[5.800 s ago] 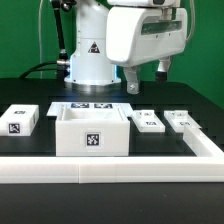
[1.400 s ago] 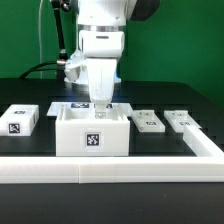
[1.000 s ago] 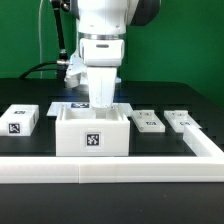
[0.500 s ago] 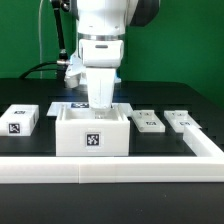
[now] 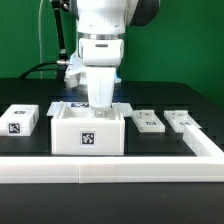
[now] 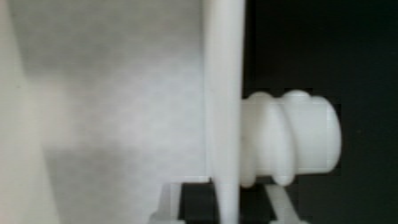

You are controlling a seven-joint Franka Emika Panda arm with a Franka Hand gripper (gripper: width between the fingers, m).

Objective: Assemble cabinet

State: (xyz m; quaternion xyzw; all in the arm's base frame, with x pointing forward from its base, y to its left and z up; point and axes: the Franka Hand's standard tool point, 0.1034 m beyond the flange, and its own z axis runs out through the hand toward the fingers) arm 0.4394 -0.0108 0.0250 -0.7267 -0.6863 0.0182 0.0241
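The cabinet [image 5: 88, 135], a large white hollow box with a marker tag on its front, stands in the middle of the table. My gripper [image 5: 103, 106] reaches down from above onto its back wall. In the wrist view the thin white wall [image 6: 226, 90] runs between my fingers [image 6: 279, 205], which close on it from both sides at my gripper [image 6: 231, 205]. A ribbed white knob [image 6: 294, 140] sticks out of the wall's outer face. Two small tagged insert panels [image 5: 149, 121] [image 5: 182, 121] lie to the exterior view's right of the cabinet.
A small flat tagged block [image 5: 20, 121] lies at the exterior view's left. A long white rail [image 5: 110, 168] runs along the front and turns up the right side. The marker board [image 5: 72, 105] lies behind the cabinet. The arm's base stands at the back.
The arm swung in from the right and came down onto the cabinet's back wall. In the last half second the cabinet shifted slightly to the exterior view's left.
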